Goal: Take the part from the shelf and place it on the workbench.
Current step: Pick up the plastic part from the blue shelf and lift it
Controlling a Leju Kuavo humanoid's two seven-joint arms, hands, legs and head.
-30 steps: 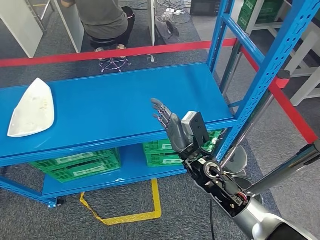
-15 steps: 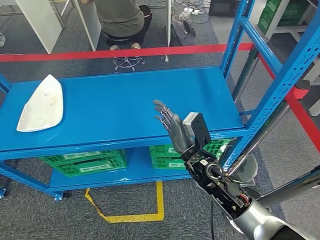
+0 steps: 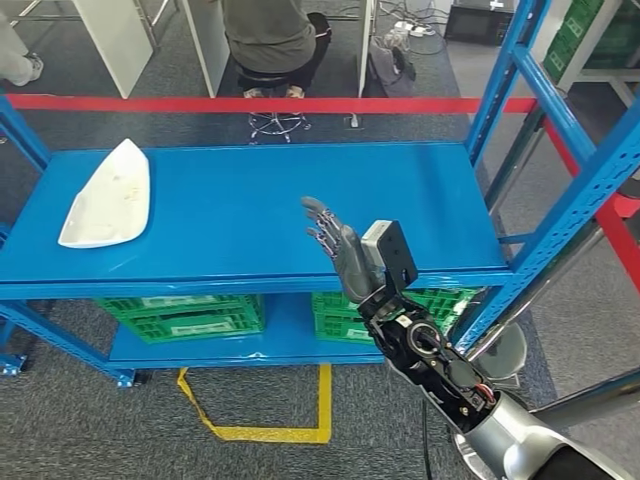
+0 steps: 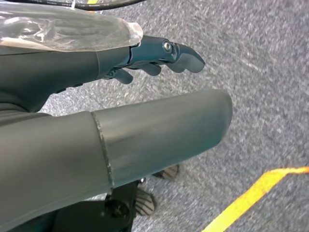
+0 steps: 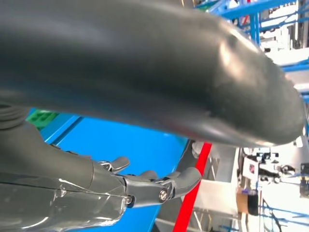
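The green crates (image 3: 181,318) under the blue shelf (image 3: 249,215) carry pale labels on their sides, but the print is too small to read. No other writing can be made out.

The right robot hand (image 3: 338,243) is raised over the front edge of the shelf's upper deck, right of its middle, fingers (image 3: 323,222) stretched out and slightly apart, pointing up and to the left across the deck. It holds nothing and touches nothing. In the right wrist view the same robot hand (image 5: 109,188) shows extended fingers with blue shelf surface behind them and nothing between them.

The left robot hand (image 4: 109,58) hangs over grey carpet beside a yellow floor line (image 4: 255,193); its dark fingers (image 4: 171,50) lie out nearly straight and carry nothing.

The part, a flat white moulded piece (image 3: 109,198) with a pointed end, lies on the upper deck near its left end, well apart from the right robot hand.

Behind the shelf a red barrier belt runs above the carpet, and beyond it a person (image 3: 272,35) sits on a wheeled stool (image 3: 275,118).
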